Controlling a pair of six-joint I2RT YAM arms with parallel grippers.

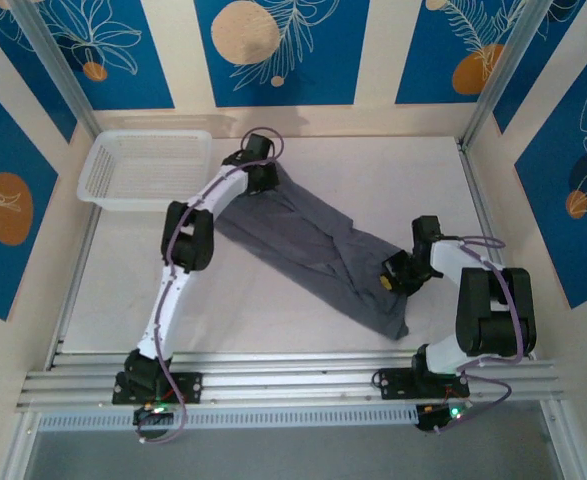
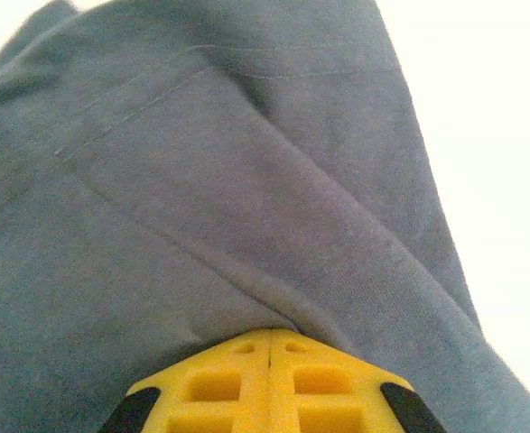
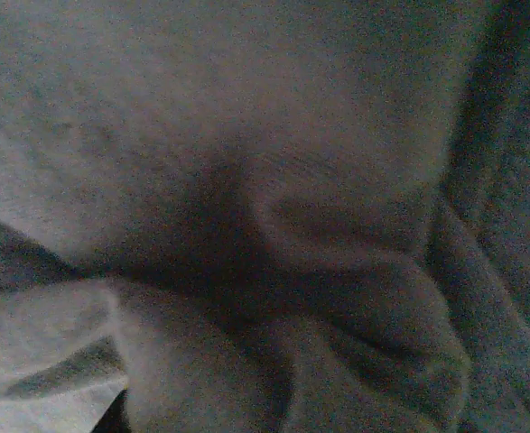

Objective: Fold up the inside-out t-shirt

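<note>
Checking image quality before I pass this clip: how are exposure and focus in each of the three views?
Top external: evenly lit, t-shirt clear. Left wrist: cloth sharp, stitching visible, but the table is blown out white. Right wrist: dim, grainy, cloth too close, folds soft.

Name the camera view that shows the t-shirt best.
Top external: the whole t-shirt shows, stretched diagonally in a crumpled band. Left wrist gives a close patch with stitched seams; right wrist gives dark, bunched folds.

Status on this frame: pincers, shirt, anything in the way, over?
Left pincer shut on t-shirt, far end. Right pincer at near end, jaws hidden. Shirt diagonal, bunched. White basket far left, apart.
</note>
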